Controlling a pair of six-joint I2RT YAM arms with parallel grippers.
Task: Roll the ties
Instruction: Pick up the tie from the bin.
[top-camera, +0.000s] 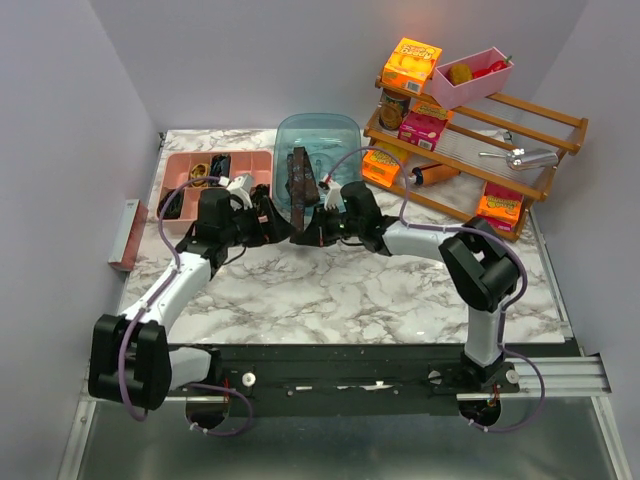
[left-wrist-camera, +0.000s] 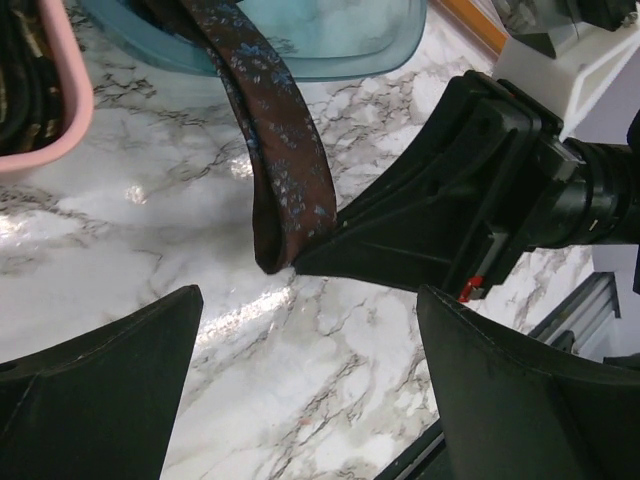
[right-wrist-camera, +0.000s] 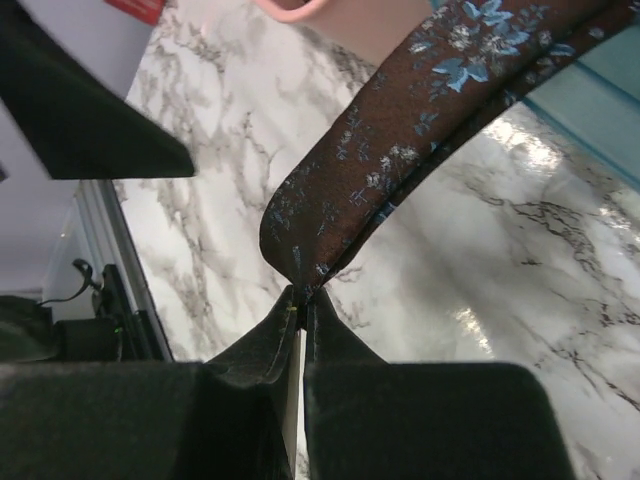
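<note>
Draping from the bin (top-camera: 338, 128), the tie (right-wrist-camera: 400, 140) ends in the right pincer (right-wrist-camera: 301, 298).

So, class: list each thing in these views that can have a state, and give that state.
tie, unrolled, trailing out of the blue bin, folded end pinched.
right gripper, shut on the tie.
left gripper, open, holding nothing.
blue bin, open-topped, tie partly inside.

The tie (right-wrist-camera: 400, 170) is woven cloth, dark brown with a faint sheen. The surface (left-wrist-camera: 330, 390) is glossy, marble-patterned. The bin (left-wrist-camera: 340, 40) is smooth translucent teal plastic, the tray (left-wrist-camera: 75, 110) smooth pink plastic, the rack (top-camera: 540, 108) wood, the right pincer (right-wrist-camera: 300, 297) matt black.
</note>
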